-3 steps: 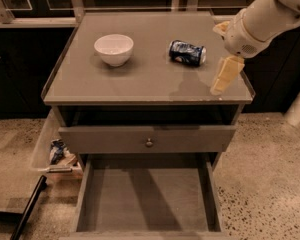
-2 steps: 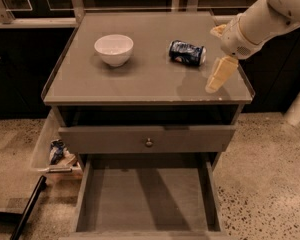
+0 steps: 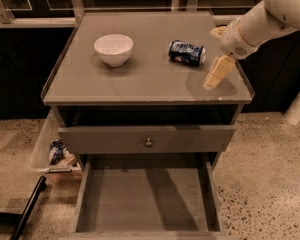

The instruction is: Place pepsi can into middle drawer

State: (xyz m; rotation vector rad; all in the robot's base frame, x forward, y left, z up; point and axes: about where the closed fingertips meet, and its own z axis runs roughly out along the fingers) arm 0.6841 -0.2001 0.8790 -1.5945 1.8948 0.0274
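Note:
The pepsi can [image 3: 187, 52], dark blue with white markings, lies on its side on the grey cabinet top [image 3: 140, 79], right of centre. My gripper [image 3: 211, 59] hovers just right of the can, above the top's right side. It is open and empty, with one cream finger [image 3: 216, 73] nearer the front and the other [image 3: 218, 32] behind. The middle drawer [image 3: 145, 196] is pulled out below, with a bare grey floor and nothing in it.
A white bowl [image 3: 113, 48] stands on the left of the cabinet top. A closed drawer front with a round knob [image 3: 148, 143] sits above the open drawer. A crumpled blue-white wrapper [image 3: 56, 151] lies in a bin at the cabinet's left. A black bar [image 3: 27, 206] is at lower left.
My gripper has shifted slightly left, closer to the can. The can, bowl and drawer have not moved.

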